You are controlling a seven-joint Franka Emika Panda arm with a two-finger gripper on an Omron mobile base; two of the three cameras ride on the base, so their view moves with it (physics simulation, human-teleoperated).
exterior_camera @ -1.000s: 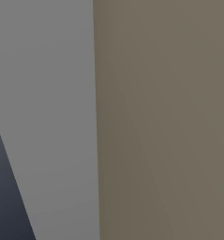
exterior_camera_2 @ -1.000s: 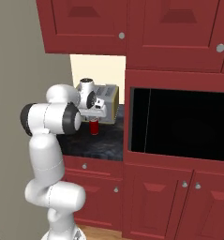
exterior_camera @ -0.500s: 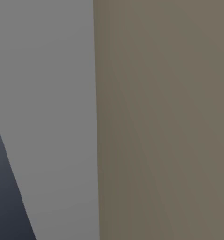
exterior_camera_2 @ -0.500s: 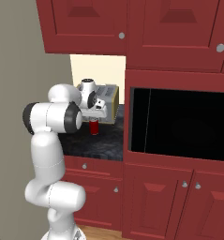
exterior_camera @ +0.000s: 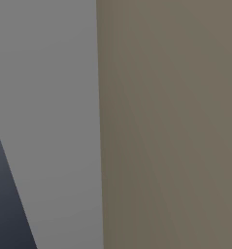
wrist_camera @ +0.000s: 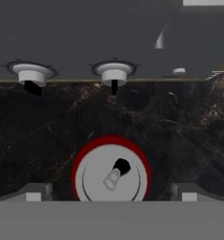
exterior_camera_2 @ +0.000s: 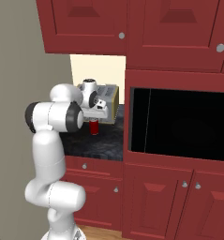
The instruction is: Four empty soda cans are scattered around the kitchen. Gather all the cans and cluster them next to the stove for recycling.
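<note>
Hovering with jaws spread wide, the gripper (wrist_camera: 111, 191) frames the red can (wrist_camera: 111, 172) at six o'clock, still ungrasped; gathering looks barely begun.

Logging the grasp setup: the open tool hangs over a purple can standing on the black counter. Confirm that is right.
Wrong on the colour. The hand view shows the can is red with a silver top, not purple. The open tool does hang over it on the black counter.

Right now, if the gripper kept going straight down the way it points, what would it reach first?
Probably the red soda can: it stands upright on the black countertop, between the open gripper's fingertips, seen top-on.
</note>
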